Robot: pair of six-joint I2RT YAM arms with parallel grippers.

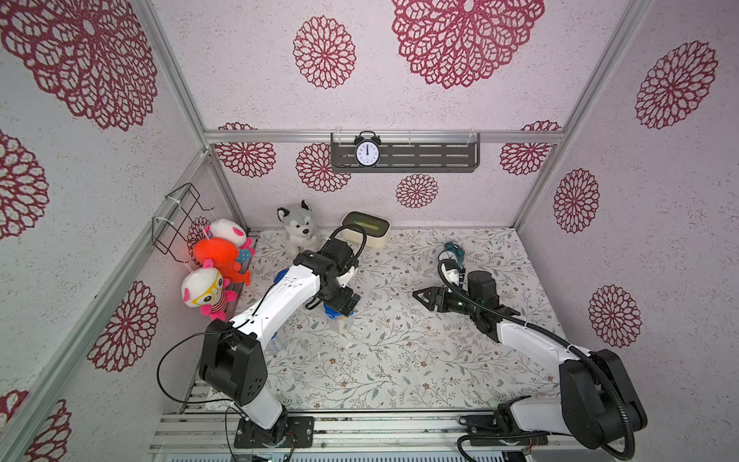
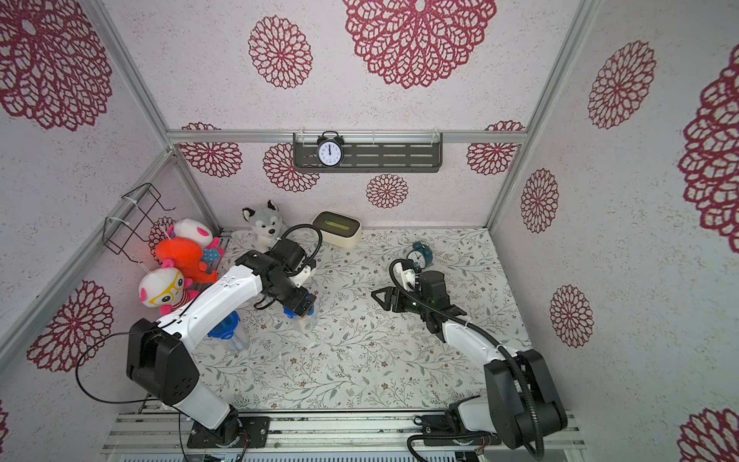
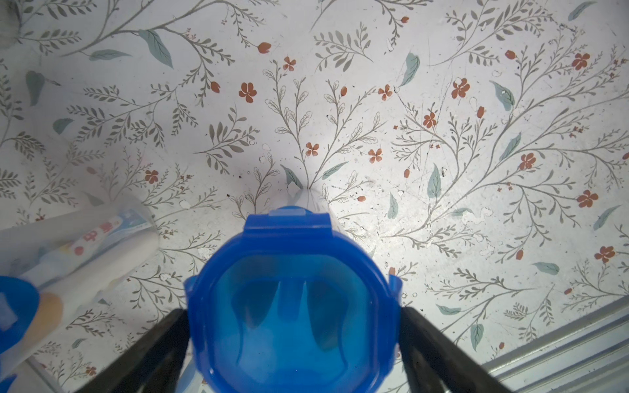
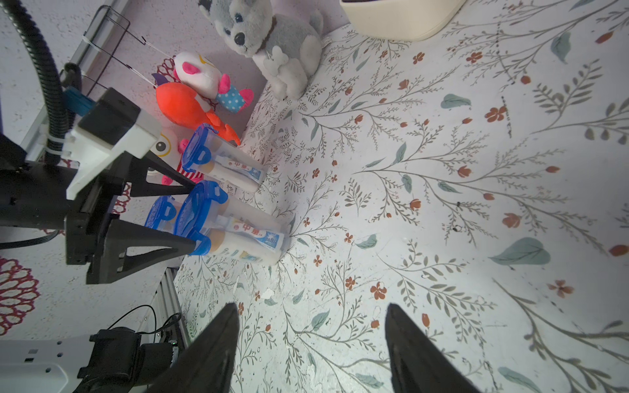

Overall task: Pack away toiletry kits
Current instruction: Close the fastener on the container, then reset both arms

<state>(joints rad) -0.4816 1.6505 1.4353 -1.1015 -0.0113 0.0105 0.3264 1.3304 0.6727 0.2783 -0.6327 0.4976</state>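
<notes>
While the left pincer (image 3: 292, 311) is straddling the blue lid (image 3: 292, 258) of the middle cup (image 4: 248, 217), its two fingers are standing wide apart against the lid's opposite edges. Whether they are really clamping it or only touching it, I cannot tell. This clear cup is standing upright on the floral counter (image 1: 400, 360), left of centre, with its lid on. It is holding a white toothpaste tube (image 4: 255, 234) and a white bottle (image 4: 248, 256) with a yellow-orange cap.

A far cup (image 4: 231, 160) is standing nearer the hanging plush toys, lidded too, and is carrying its own tube and bottle. A near cup (image 2: 236, 338) is sitting closer to the left arm's base. The left arm is reaching over all three cups and covering much of them in both top views.

The right pincer (image 4: 312, 306) is hanging over bare counter right of centre, its fingers spread and gripping nothing.

A husky plush (image 1: 298, 228) and a cream tissue box (image 1: 366, 230) are sitting along the back edge. A teal alarm clock (image 2: 422, 252) is standing behind the right arm, whose cable is partly crossing it. A black alarm clock (image 1: 367, 150) is resting on the wall shelf (image 1: 440, 156).

Counting: three lidded cups, two clocks, one tissue box, and four plush toys, three of them hanging by the wire rack (image 1: 180, 216) on the left wall.
</notes>
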